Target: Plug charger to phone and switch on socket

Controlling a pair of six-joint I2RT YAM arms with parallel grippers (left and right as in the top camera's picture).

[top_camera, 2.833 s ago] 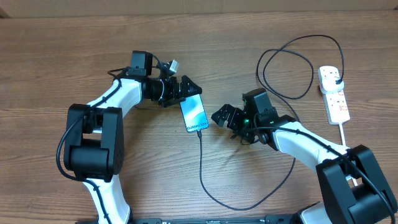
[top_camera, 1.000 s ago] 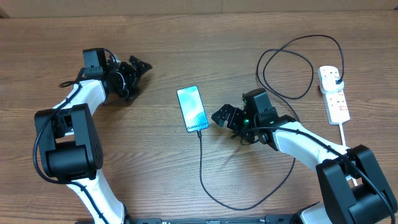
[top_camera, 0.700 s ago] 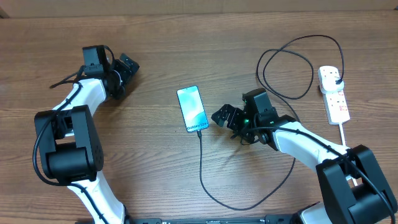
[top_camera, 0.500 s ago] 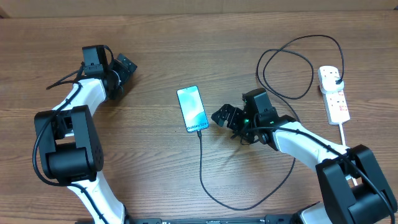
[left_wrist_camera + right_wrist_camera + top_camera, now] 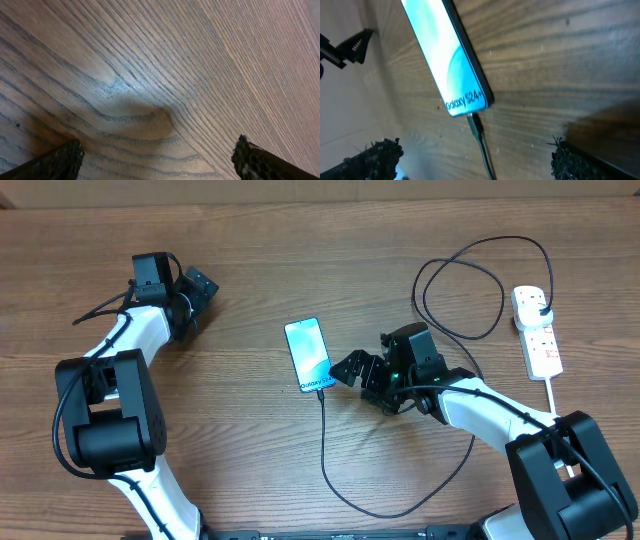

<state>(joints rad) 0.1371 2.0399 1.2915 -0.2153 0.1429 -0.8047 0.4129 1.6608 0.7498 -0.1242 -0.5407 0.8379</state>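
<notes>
The phone [image 5: 308, 355] lies flat at the table's middle, its blue "Galaxy" screen up. It also shows in the right wrist view [image 5: 447, 65]. The charger cable [image 5: 326, 450] has its tip in the phone's bottom edge [image 5: 476, 124]. It loops along the front and runs back to a black plug [image 5: 541, 305] in the socket [image 5: 537, 332], a white power strip at the far right. My right gripper [image 5: 350, 371] is open and empty just right of the phone's lower end; the cable runs just left of it. My left gripper [image 5: 198, 288] is open and empty at the far left [image 5: 157, 160], over bare wood.
The socket's thick white cord [image 5: 553, 395] runs toward the front right. The black cable makes a large loop [image 5: 470, 290] behind my right arm. The table is brown wood grain [image 5: 300, 240].
My left arm has drawn back from the phone to the far left and let it lie alone. My right gripper has shifted slightly left, closer to the phone's lower end.
</notes>
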